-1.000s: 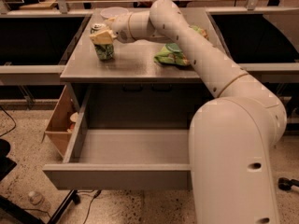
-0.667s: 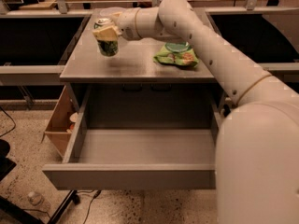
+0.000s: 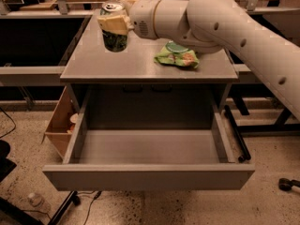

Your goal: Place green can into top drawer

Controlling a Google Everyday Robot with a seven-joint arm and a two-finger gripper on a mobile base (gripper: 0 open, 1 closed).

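Observation:
The green can (image 3: 115,39) has a green patterned body and a silver top with a pull tab. My gripper (image 3: 113,24) is shut on it and holds it upright, lifted above the left part of the grey table top (image 3: 140,64). The top drawer (image 3: 149,175) is pulled wide open below the table, and its grey inside holds nothing. The white arm reaches in from the right, above the table.
A green snack bag (image 3: 177,56) lies on the right part of the table top. A cardboard box (image 3: 60,125) stands on the floor left of the drawer. A small bottle (image 3: 37,201) lies on the floor at lower left.
The can has risen off the table top in my gripper. The arm has swung higher and nearer the camera.

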